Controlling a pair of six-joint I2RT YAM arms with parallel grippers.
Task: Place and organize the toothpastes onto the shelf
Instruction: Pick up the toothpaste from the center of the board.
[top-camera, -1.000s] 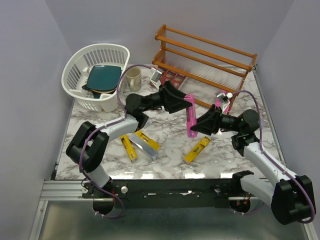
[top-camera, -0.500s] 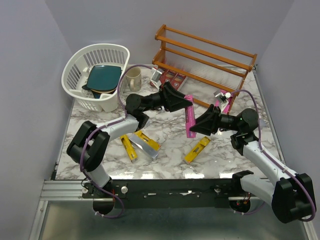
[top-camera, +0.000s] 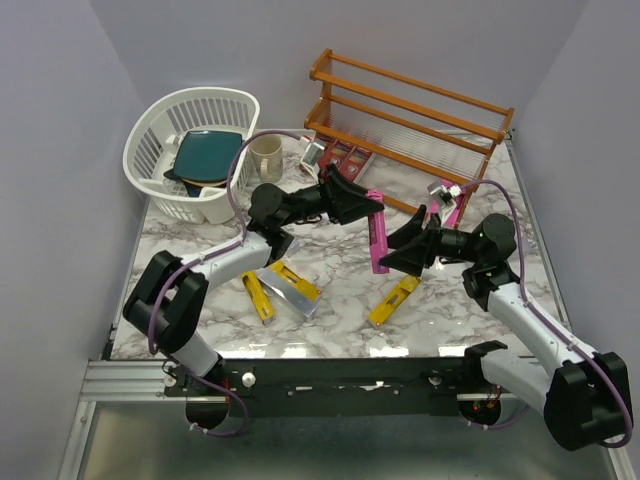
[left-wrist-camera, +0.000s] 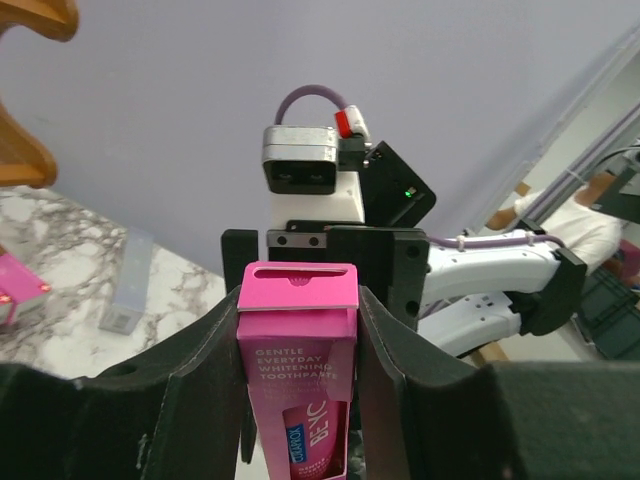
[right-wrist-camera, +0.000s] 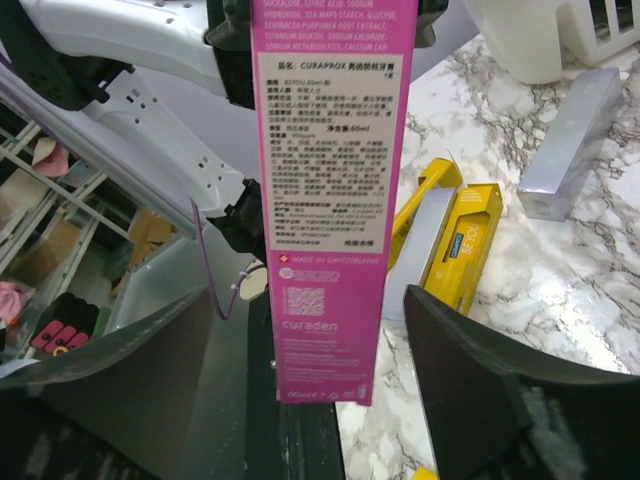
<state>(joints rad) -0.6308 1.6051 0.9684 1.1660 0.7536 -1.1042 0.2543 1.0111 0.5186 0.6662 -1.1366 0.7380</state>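
Pink toothpaste carton (left-wrist-camera: 297, 400) sits clenched in the left pincer (left-wrist-camera: 298, 330); right pincer (right-wrist-camera: 310, 340) spread loose around its other end.

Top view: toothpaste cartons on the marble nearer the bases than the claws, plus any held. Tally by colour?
Yellow cartons: 3
Silver carton: 1
Pink carton, held in left claw: 1
Total: 5

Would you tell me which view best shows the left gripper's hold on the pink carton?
Left wrist view: the left gripper clamps both sides of the pink carton. Right wrist view shows its printed face between the open right gripper; top view shows it small.
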